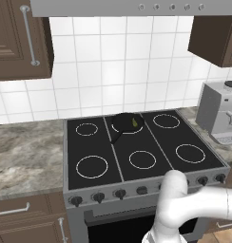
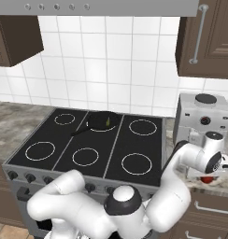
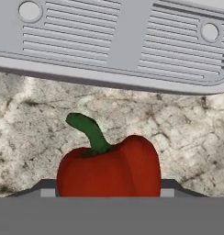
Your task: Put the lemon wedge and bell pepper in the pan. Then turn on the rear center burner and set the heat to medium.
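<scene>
I see a black glass cooktop [image 1: 151,142] with white burner rings and a row of dark knobs [image 1: 120,193] along its front. A grey boxy coffee machine [image 2: 202,122] stands at three o'clock on the marbled stone counter [image 1: 27,152]. White wall tiles [image 1: 118,61] rise behind, with dark brown wooden cabinets [image 1: 15,38] at ten and two o'clock.

Lemon wedge [image 1: 134,123]: tiny yellow-green piece lying inside the pan, toward its right side.
Pan [image 1: 127,123]: small round black frying pan on the far center burner, short handle pointing near-left.
Bell pepper [image 3: 109,170]: glossy red with a curved green stem, lying on its side on the marbled counter right of the stove, near a grey appliance's base.
Rear center burner [image 2: 95,127]: thin white ring on black glass, mostly covered by the pan.
</scene>
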Controlling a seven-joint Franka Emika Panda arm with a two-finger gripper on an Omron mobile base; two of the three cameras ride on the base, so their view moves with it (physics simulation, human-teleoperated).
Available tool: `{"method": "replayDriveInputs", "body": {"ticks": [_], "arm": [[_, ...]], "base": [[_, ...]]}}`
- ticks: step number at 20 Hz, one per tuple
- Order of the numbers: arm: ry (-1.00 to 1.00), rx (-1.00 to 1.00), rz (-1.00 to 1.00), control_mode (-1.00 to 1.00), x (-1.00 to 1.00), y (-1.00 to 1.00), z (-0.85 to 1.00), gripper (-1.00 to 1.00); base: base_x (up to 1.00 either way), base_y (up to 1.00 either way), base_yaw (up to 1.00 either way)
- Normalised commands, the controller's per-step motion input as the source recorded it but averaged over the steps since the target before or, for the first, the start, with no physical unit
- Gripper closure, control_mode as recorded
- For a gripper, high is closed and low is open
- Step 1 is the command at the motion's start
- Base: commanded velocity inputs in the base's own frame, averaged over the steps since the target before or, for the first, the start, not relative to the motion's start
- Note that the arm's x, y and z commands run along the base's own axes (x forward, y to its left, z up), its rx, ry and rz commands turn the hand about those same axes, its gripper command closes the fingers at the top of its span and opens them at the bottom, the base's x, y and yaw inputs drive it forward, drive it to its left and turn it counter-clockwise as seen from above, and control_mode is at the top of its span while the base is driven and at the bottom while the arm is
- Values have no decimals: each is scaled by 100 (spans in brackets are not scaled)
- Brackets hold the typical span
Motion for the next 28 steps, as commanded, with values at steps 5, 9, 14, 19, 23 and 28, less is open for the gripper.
{"method": "replayDriveInputs", "body": {"ticks": [5,9,14,19,23,28], "arm": [[-19,-1,21,-100,-43,40,0,100],[-4,-2,21,-100,-7,56,21,100],[4,-3,16,-100,0,45,58,100],[10,-1,15,-100,0,47,76,100],[4,0,19,-100,0,56,53,100],[0,0,15,-100,0,68,30,100]], "base": [[0,0,0],[0,0,0],[0,0,0],[0,0,0],[0,0,0],[0,0,0]]}}
